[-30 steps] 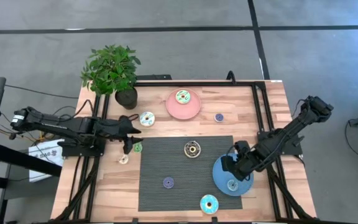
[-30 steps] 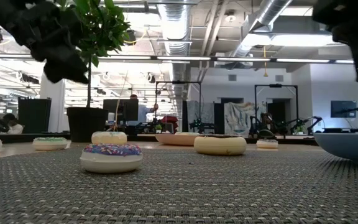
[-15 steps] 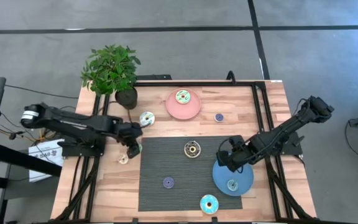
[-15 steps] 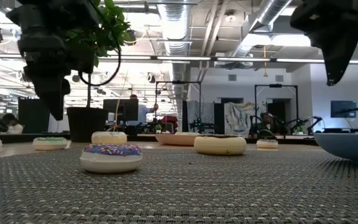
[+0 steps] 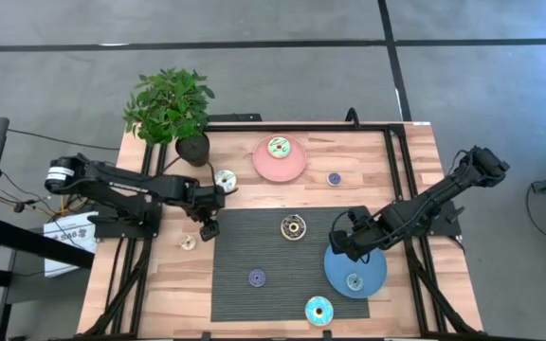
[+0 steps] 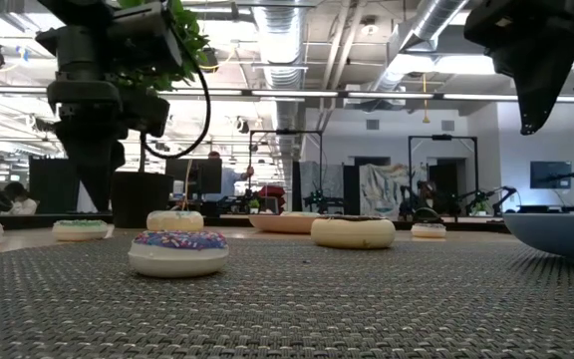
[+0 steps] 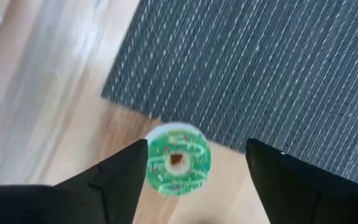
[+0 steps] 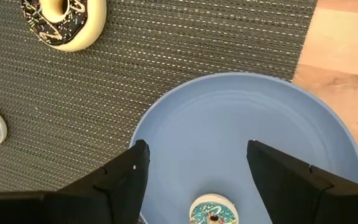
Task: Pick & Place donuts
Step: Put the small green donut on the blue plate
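- The left gripper [image 5: 209,227] is hanging over the far-left corner of the grey mat [image 5: 273,284], its fingers [image 7: 114,177] spread apart and gripping nothing.
- The small green donut [image 7: 178,160] is lying on bare wood between those fingers, just off the mat's edge and touching neither finger; the high view is hiding it under the gripper.
- The right gripper [image 5: 341,244] is hovering over the far-left rim of the blue plate [image 5: 375,268], its fingers [image 8: 120,180] parted and empty.
- A small cyan donut [image 5: 354,281] is resting inside the blue plate, near its front edge.
- On the mat, a dark-iced donut with a cream rim [image 5: 293,226] is sitting near the middle of the back edge, and a small purple donut [image 5: 257,278] is lying well apart from it; open mat is lying between them.
- A large cyan donut [image 5: 318,310] is overlapping the mat's front edge.
- The pink plate [image 5: 271,163] is holding a green donut [image 5: 278,147]; a small purple donut [image 5: 334,178] is lying on wood to its right, well clear of the table edge.
- A white-rimmed cyan donut [image 5: 225,179] is sitting beside the potted plant [image 5: 171,106], just behind the left arm; a small pale donut [image 5: 189,242] is lying left of the mat.
- The low view alone is showing the room behind the table, with a person [image 6: 229,179] far off; the purple-sprinkled donut [image 6: 178,252] is appearing nearest to it.
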Controlling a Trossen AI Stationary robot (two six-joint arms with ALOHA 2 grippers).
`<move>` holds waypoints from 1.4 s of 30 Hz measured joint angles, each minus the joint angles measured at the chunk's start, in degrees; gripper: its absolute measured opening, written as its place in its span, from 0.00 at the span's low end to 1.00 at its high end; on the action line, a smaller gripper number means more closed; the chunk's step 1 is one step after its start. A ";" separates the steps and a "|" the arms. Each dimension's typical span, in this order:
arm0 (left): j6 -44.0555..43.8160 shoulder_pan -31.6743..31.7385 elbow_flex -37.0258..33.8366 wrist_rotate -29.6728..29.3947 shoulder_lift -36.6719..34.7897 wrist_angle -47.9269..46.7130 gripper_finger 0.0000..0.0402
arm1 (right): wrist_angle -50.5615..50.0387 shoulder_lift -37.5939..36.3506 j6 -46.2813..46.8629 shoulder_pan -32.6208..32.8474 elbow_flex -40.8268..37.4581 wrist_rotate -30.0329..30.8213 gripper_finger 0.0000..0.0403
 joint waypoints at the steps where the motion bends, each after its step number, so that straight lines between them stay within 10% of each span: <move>1: 0.42 0.28 0.00 -0.11 -0.17 0.23 0.68 | 0.02 0.00 -0.28 0.00 0.00 -0.01 0.65; 42: 11.80 -5.60 -0.09 -7.95 0.67 -3.46 0.71 | -0.01 0.00 -2.37 -0.04 0.00 2.01 0.65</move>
